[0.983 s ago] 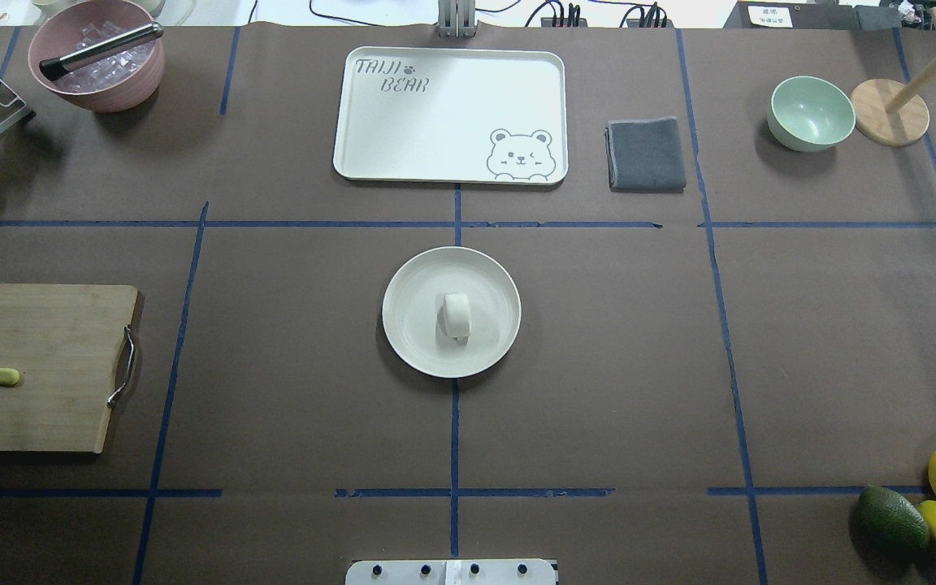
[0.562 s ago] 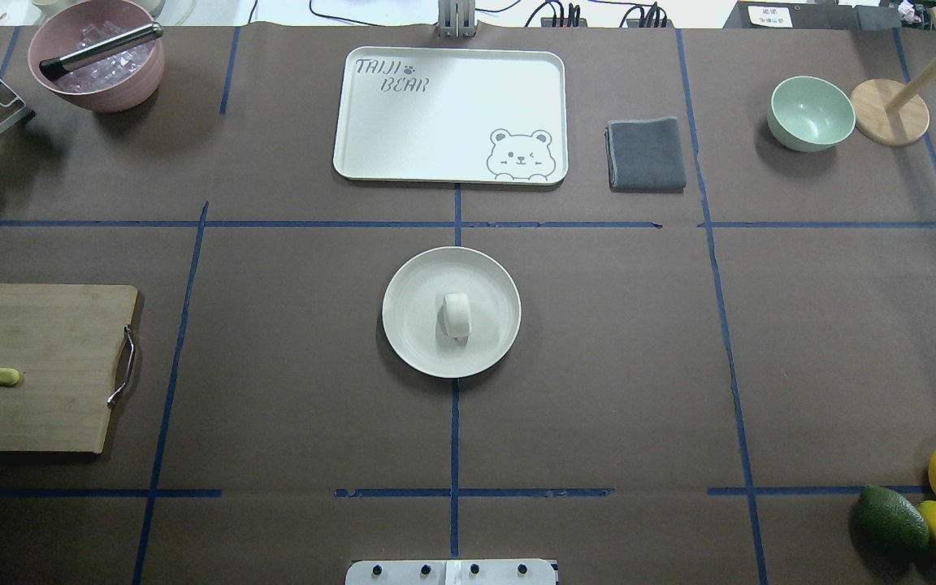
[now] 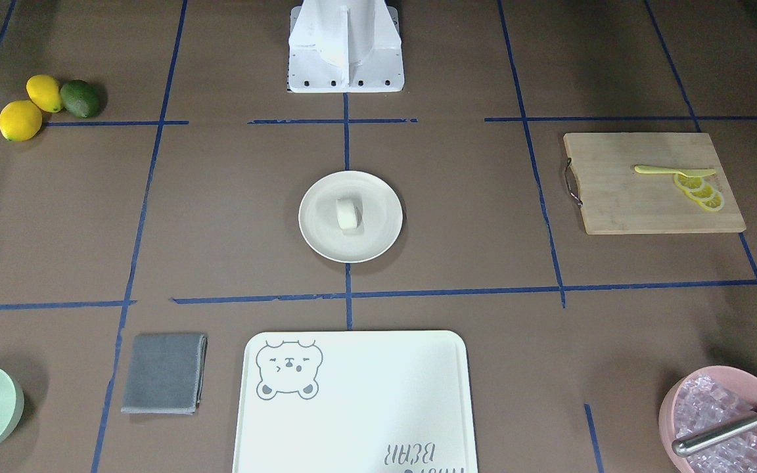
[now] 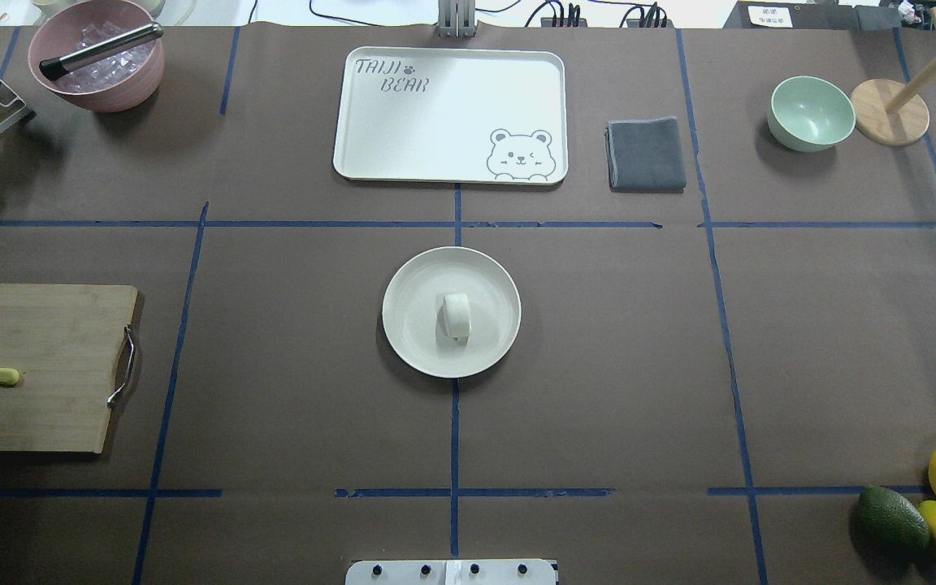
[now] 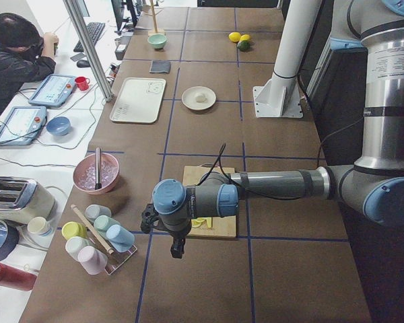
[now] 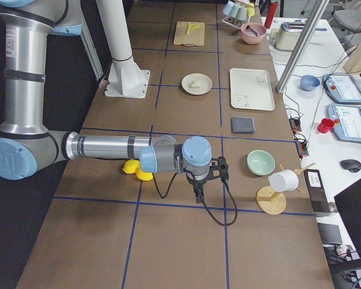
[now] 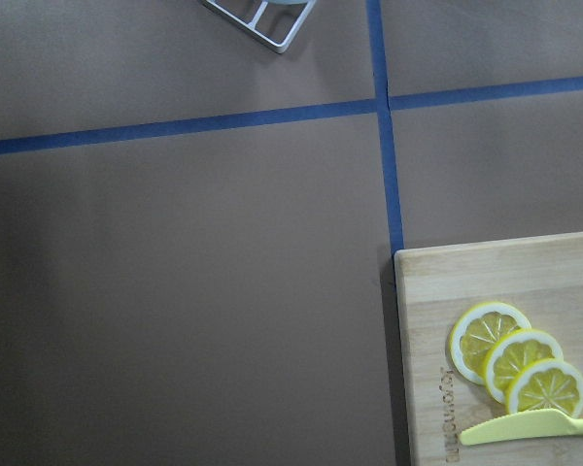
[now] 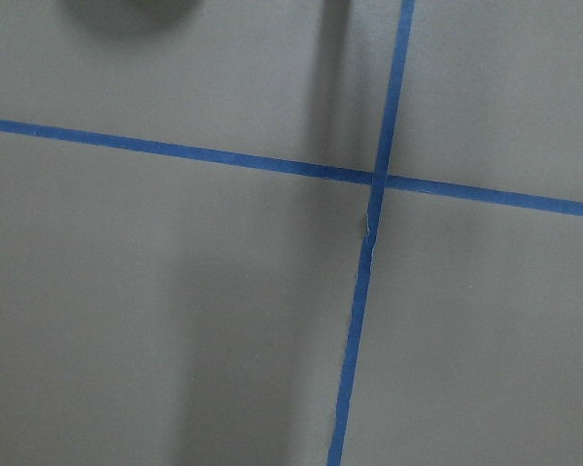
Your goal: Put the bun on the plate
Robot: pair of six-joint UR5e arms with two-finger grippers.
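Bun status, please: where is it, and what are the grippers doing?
Left gripper and right gripper out at the table ends, both open. Bun on plate, near its middle. Nothing else on the plate.

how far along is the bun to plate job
Looks done: the bun lies on the plate, near its middle. Nothing is in hand: the left gripper hangs by the cutting board, the right gripper near the lemons, both far from the plate; both are open. Nothing seems left to do.
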